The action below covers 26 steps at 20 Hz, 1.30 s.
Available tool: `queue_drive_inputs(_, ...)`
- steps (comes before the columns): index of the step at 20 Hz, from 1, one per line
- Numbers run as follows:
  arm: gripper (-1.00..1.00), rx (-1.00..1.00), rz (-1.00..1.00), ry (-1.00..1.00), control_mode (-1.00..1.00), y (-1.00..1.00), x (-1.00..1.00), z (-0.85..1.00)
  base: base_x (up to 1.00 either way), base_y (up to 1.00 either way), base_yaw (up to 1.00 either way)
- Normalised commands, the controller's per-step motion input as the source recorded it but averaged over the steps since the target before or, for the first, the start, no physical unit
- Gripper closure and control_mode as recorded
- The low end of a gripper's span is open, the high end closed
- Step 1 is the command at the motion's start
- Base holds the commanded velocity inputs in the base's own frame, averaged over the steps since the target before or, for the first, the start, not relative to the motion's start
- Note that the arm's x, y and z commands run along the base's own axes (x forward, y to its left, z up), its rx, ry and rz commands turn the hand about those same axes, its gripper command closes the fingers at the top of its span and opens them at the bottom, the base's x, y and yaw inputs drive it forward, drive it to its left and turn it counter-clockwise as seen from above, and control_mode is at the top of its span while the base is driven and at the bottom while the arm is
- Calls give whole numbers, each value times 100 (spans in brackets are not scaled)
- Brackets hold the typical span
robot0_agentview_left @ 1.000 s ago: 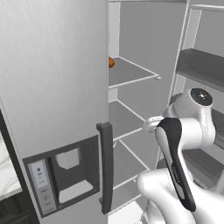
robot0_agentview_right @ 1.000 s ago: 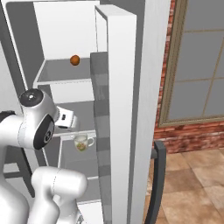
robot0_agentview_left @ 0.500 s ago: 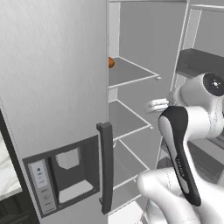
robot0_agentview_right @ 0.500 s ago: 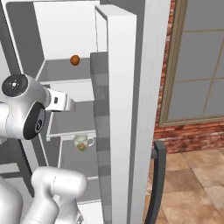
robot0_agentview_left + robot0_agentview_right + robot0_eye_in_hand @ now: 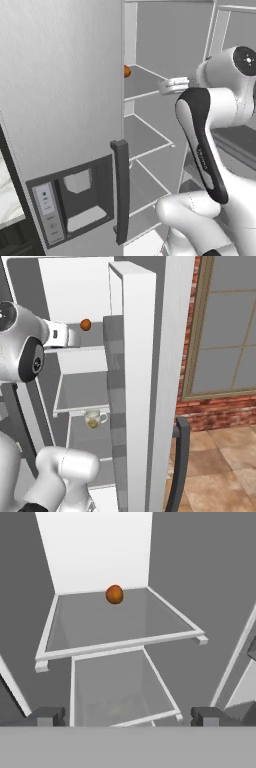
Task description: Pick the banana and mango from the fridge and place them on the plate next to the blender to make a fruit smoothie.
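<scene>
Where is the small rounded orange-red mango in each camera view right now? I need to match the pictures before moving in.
Left base view: the small rounded orange-red mango peeks out past the edge of the fridge door, upper centre.
Right base view: the mango sits upper left, beside the white hand.
Hand view: the mango lies at the back of the shelf, top centre.
Shared landmark: the glass fridge shelf it rests on.

You have the mango [image 5: 114, 594], a small round orange-red fruit, sitting alone toward the back of an upper glass shelf. The fridge [image 5: 65, 125] is light grey with a dark upright handle and dispenser panel, its door open on a grey-white interior.
</scene>
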Motion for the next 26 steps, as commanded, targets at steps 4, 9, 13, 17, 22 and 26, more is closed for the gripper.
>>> queue_drive_inputs(4,-100,0,2,0,-100,0,100,-9,0,0,0)
queue_drive_inputs(9,-100,0,0,0,-100,15,93,-12,0,0,0)
queue_drive_inputs(13,-100,0,0,0,-100,21,98,-11,0,0,0)
queue_drive_inputs(17,-100,2,0,3,-100,17,100,-13,0,0,0)
queue_drive_inputs(22,-100,0,0,12,-100,10,100,-9,0,0,0)
queue_drive_inputs(26,-100,0,0,21,-100,0,84,-10,0,0,0)
